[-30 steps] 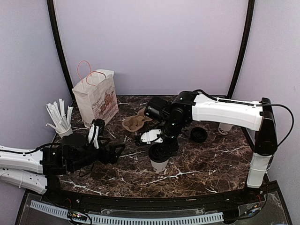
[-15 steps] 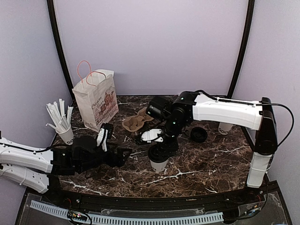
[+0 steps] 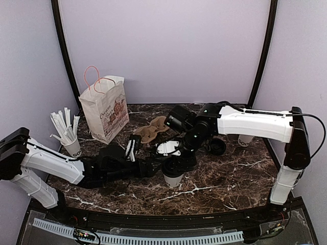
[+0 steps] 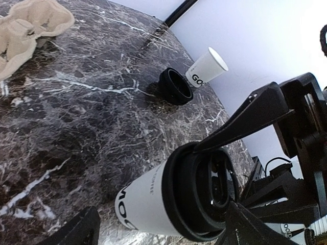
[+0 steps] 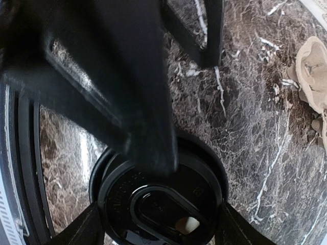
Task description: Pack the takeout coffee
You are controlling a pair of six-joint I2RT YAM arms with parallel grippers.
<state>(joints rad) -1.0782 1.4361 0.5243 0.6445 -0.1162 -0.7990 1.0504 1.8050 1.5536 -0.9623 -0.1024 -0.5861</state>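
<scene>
Both the left arm (image 3: 51, 162) and the right arm (image 3: 255, 125) wear smooth white shells between black joints and black wrist housings; a thin black cable (image 3: 265, 111) trails along the right arm's long white link to its black elbow.

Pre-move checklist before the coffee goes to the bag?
1. The takeout coffee stands upright on the table: ok.
2. Its black lid is seated: ok.
3. The right gripper is closed on the lid rim: ok, it meets the rim on both sides.
4. The left gripper is open, beside the cup: ok.
5. The paper bag is upright: ok.
6. Bag mouth wide enough: cannot tell.
</scene>
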